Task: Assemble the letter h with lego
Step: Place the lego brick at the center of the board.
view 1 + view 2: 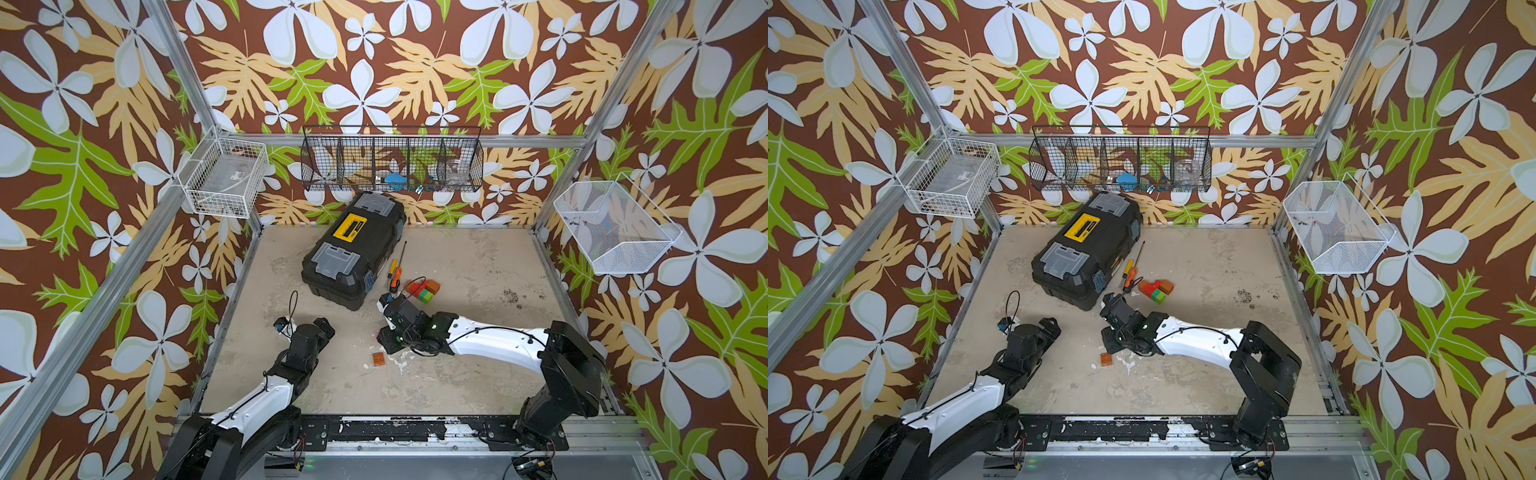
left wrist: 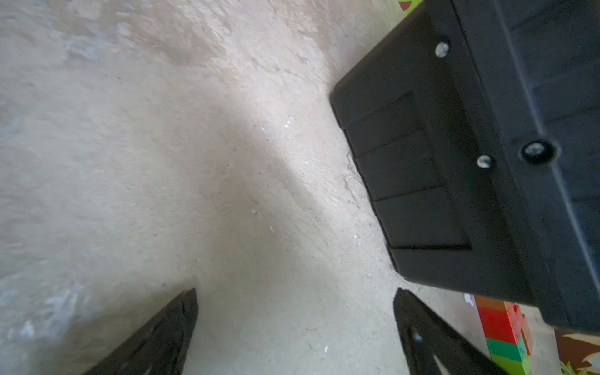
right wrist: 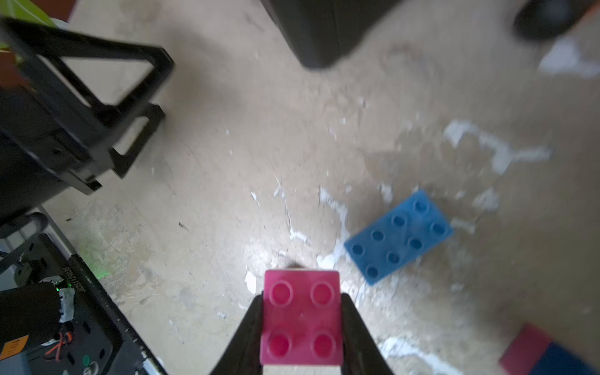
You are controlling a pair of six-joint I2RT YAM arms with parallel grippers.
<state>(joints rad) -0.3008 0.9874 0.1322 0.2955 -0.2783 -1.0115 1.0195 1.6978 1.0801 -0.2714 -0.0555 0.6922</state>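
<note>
- Lego bricks [image 1: 424, 290] cluster on the surface [image 1: 478, 374] near the toolbox [image 1: 353, 249].
- Right claw [image 3: 302, 300] is clamped on a pink brick [image 3: 302, 324]; a blue brick [image 3: 399, 237] lies nearby.
- Left claw [image 2: 296, 292] stands wide apart.

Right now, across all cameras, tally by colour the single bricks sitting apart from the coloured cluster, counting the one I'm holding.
Pink brick, in the right end effector: 1
Blue brick, on the table: 1
Orange-brown brick, on the table: 1
Total: 3
A red and dark-blue shape at the right wrist view's edge is cut off, so uncounted.
</note>
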